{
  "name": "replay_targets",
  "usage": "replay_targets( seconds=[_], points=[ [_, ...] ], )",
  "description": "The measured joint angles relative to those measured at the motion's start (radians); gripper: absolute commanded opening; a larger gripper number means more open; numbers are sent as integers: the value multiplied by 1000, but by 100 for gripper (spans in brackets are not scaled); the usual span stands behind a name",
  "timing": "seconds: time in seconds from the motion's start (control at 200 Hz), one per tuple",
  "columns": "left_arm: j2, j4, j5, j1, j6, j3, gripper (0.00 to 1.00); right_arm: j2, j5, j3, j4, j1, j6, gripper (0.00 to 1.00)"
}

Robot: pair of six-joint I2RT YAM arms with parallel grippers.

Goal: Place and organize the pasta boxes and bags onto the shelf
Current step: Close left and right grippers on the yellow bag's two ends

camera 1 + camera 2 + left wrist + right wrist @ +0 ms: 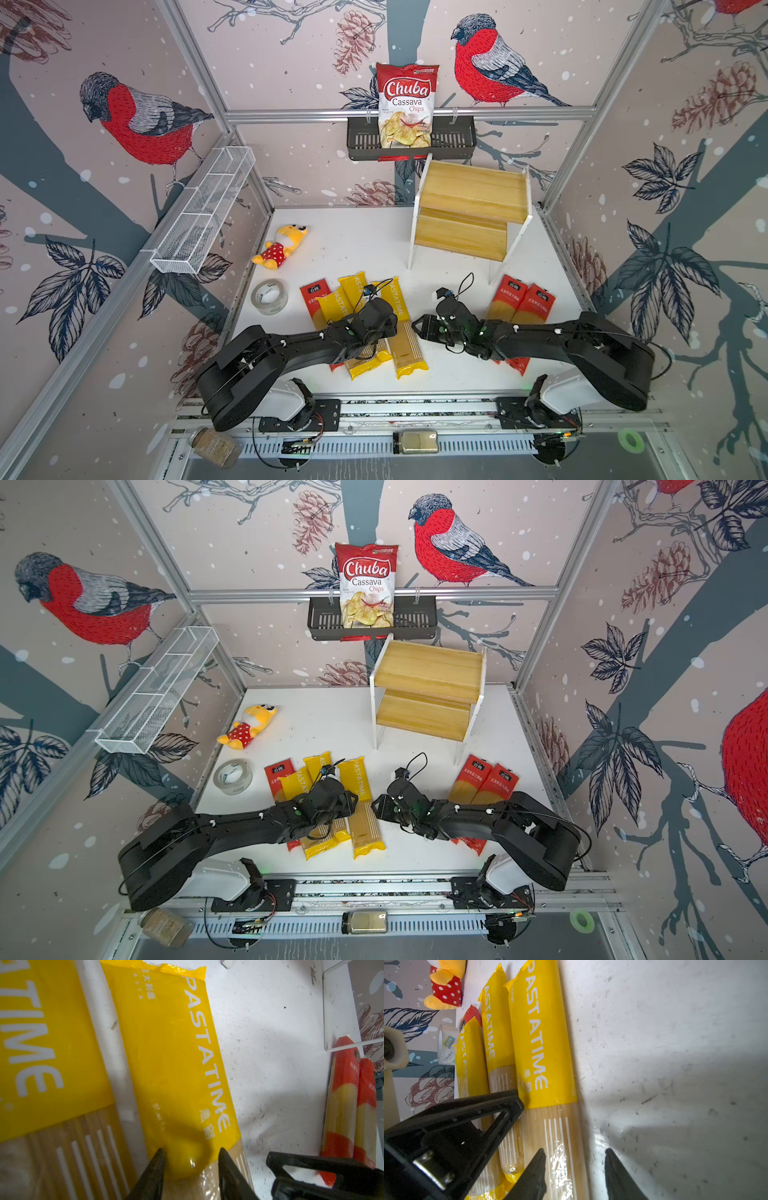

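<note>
Three yellow PASTATIME packets and a red-ended one point(314, 296) lie in a loose group at the table's front middle. My left gripper point(191, 1150) is closing on the rightmost yellow packet point(406, 347), and the yellow film bulges up between its fingertips. My right gripper point(575, 1151) is open; one fingertip point(543, 1159) rests on that packet's clear window, the other on the bare table beside its edge. In both top views the two grippers face each other across this packet. Two more red-ended packets point(523, 301) lie partly under my right arm. The shelf point(469, 208) point(428, 679) stands at the back right with both wooden boards bare.
A yellow plush toy point(280, 247) and a roll of clear tape point(269, 296) lie left of the packets. A Chuba chips bag point(407, 106) stands in the black wall basket point(453, 145) above the shelf. A white wire basket point(203, 212) hangs on the left wall.
</note>
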Motion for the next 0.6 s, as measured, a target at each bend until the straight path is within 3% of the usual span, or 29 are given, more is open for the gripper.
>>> replay_targets(
  seconds=[0.31, 0.6],
  points=[
    [-5, 4, 0, 3, -26, -21, 28, 86, -69, 28, 55, -10, 5, 49],
    [-14, 7, -2, 5, -25, -31, 23, 136, -154, 47, 122, -18, 5, 49]
  ],
)
